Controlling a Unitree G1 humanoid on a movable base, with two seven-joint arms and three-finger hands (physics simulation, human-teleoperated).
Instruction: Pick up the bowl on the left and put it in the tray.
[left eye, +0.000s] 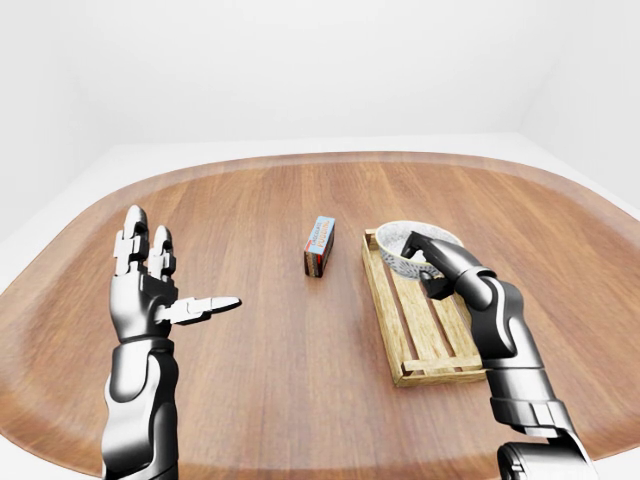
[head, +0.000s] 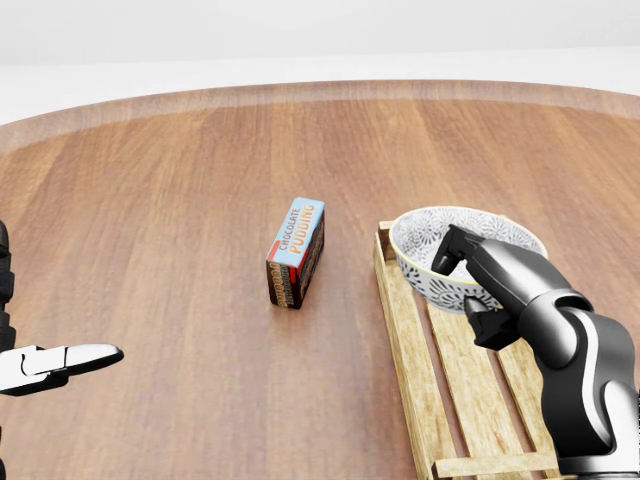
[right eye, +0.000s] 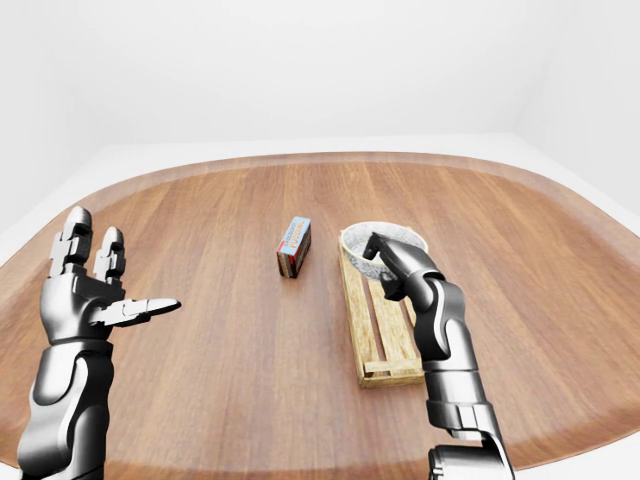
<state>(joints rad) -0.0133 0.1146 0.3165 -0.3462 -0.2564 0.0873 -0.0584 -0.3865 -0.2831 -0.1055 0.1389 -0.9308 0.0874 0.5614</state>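
Observation:
A white bowl (head: 425, 232) with a dark pattern sits at the top end of the wooden slatted tray (head: 404, 330), right of centre in the head view. It looks slightly tilted, and whether it rests on the slats I cannot tell. My right hand (head: 470, 290) is shut on the bowl's right-hand rim, with fingers (head: 452, 250) hooked over the rim and the thumb against the outer wall. At the left of the left-eye view my left hand (left eye: 175, 270) is raised, open and holding nothing.
A chocolate pudding box (head: 296, 252) stands on its long edge just left of the tray. Everything rests on a large oval wooden table (left eye: 250, 400) with a raised rim. White floor and walls lie beyond it.

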